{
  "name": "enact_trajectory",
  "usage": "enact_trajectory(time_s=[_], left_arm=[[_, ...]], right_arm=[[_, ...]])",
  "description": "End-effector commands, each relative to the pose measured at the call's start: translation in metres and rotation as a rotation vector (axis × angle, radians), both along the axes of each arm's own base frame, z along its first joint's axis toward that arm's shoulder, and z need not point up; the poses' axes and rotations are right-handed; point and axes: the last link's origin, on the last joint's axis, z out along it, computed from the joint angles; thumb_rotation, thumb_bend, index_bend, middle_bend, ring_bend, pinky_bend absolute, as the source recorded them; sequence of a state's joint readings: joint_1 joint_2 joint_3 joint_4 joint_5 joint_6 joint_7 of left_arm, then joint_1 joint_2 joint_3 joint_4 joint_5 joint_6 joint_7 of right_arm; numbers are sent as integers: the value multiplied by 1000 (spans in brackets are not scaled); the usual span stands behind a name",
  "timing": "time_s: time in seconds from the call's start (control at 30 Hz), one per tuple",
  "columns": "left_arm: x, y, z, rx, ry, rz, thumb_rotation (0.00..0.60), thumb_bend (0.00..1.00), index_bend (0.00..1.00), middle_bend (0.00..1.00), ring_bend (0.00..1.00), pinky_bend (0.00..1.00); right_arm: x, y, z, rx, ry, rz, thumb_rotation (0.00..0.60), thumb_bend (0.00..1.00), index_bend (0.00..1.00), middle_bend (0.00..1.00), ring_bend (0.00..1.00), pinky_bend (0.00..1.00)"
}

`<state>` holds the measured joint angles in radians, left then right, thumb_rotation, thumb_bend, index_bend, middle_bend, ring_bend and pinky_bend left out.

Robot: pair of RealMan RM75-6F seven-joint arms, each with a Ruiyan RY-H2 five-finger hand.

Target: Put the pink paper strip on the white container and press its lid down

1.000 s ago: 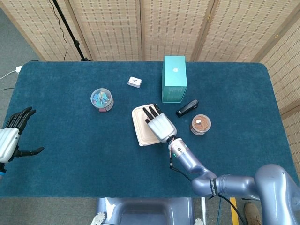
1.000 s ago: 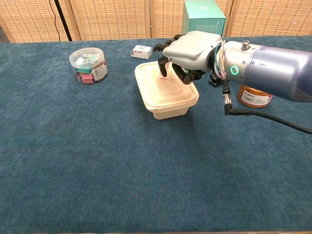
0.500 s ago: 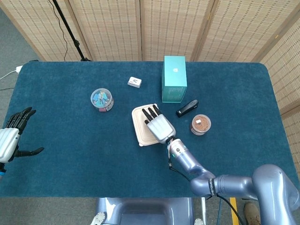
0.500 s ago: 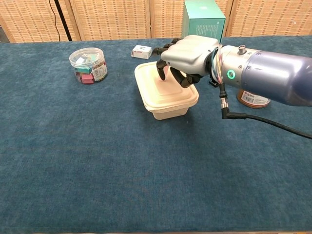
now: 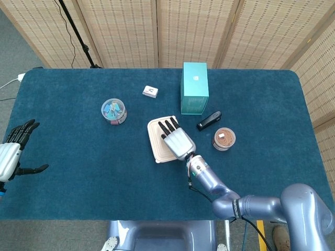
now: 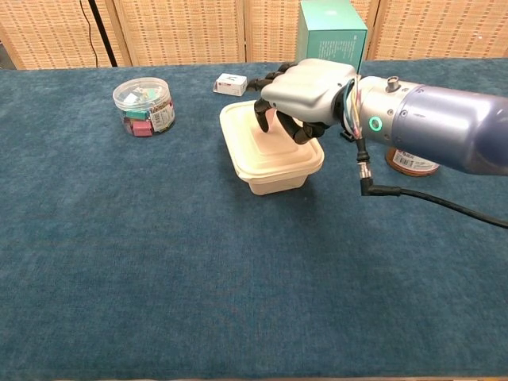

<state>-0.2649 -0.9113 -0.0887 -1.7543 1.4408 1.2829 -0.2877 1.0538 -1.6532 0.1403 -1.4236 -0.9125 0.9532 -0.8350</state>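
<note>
- Although the left hand [image 5: 11, 154] takes no part, it shows at the left edge of the head view, over the table's [image 6: 159, 270] left side, fingers spread and holding nothing.
- At the centre of both views the right hand [image 6: 305, 91] lies palm-down over the white container [image 6: 266, 159], fingers curled onto its lid [image 6: 254, 143] — I cannot tell whether they grip anything.
- A pink patch under those fingers in the chest view looks like the pink paper strip [image 6: 263, 119], mostly hidden, lying on the lid.
- Judged from this, placing seems done and the pressing is under way; whether the lid has seated all round is not visible.
- Further back stand a clear jar [image 6: 144, 105] at upper left and a teal box [image 6: 332, 28] at top centre.
</note>
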Motion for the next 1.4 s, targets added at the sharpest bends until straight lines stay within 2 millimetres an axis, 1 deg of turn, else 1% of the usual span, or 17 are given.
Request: enact_trajectory(time_s=[0.03,0.3,0.47,0.57,0.83,1.03,1.2,1.4], left_arm=[[0,0,0,2,0,0,600,0,0,0,0,0],[0,-1,-1,-13,-1,-8,600,0,0,0,0,0],[0,0,-1,-16,-2,-6,600,0,0,0,0,0],[0,0,0,-15,-1,-6,600,0,0,0,0,0],[-1,1,0,-15,0,-2,600,0,0,0,0,0],[0,0,-2,-17,3,-3,600,0,0,0,0,0],[1,-1,-2,-18,4,-4,600,0,0,0,0,0],[0,-1,-1,-15,0,-2,600,0,0,0,0,0]], right_arm=[[1,0,0,2,-3,-2,600,974,339,0,0,0],[10,4,-9,22,-8,7,600,974,341,0,0,0],[14,3,-11,19,-12,8,600,975,341,0,0,0],[14,1,-9,11,-8,7,600,975,341,0,0,0],[7,-6,0,-22,15,1,600,974,354,0,0,0],[4,-6,6,-26,16,-4,600,975,366,0,0,0],[7,-4,6,-17,10,-1,600,974,365,0,0,0],[10,-1,1,-3,2,1,600,975,358,0,0,0]])
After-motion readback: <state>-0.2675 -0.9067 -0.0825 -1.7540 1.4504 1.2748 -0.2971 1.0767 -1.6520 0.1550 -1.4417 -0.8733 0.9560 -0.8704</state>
